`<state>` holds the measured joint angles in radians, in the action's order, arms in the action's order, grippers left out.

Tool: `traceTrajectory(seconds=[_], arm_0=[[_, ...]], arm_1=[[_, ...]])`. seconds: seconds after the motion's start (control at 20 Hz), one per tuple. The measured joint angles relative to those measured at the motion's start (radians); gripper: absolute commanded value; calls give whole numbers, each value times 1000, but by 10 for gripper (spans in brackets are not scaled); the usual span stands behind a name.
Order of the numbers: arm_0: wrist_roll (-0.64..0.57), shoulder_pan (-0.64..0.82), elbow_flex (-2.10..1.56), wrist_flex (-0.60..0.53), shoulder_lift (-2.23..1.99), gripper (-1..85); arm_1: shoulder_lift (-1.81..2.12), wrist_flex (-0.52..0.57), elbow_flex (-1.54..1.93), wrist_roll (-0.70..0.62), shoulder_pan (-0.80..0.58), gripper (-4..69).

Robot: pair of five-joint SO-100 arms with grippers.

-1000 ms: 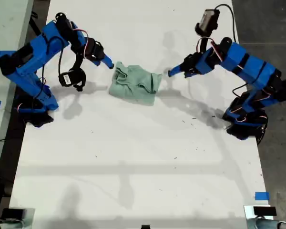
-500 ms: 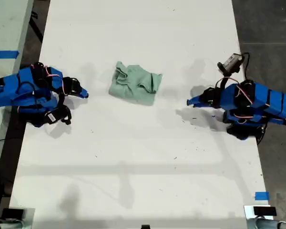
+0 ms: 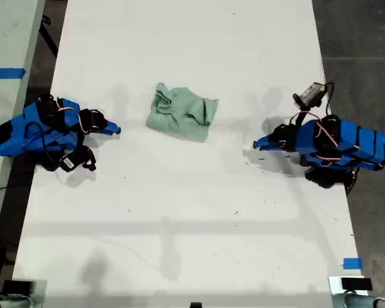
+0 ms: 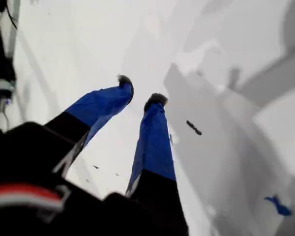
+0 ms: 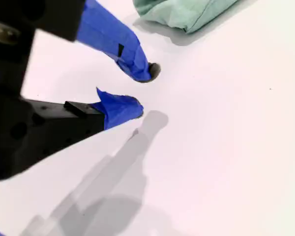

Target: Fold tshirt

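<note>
Exterior view: both arms were reaching in beside the tshirt (image 3: 181, 114) a sec ago, now pulled back and tucked low at opposite sides of the counter (image 3: 179, 224). Tshirt hasn't shifted; it's a compact, slightly rumpled bundle mid-counter toward the far end, well apart from both arms. First gripper (image 4: 141, 91) has jaws a bit apart w/ nothing between, just bare counter and a dark speck. Second gripper (image 5: 145, 89) is parted too and empty, tshirt edge visible ahead. Prob. fold is finished and arms are parking; no grasp in progress.
</note>
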<state>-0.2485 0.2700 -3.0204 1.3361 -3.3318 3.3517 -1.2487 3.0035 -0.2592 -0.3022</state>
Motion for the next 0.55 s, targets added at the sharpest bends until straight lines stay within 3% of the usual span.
traceTrajectory(seconds=[0.1,0.15,0.55], arm_0=[[0,0,0,0,0,63],[0,-2,0,0,0,63],[0,-11,0,0,0,64]], arm_1=[[15,-2,0,-282,9,61],[8,-3,0,-322,12,61],[11,-3,0,-350,8,60]])
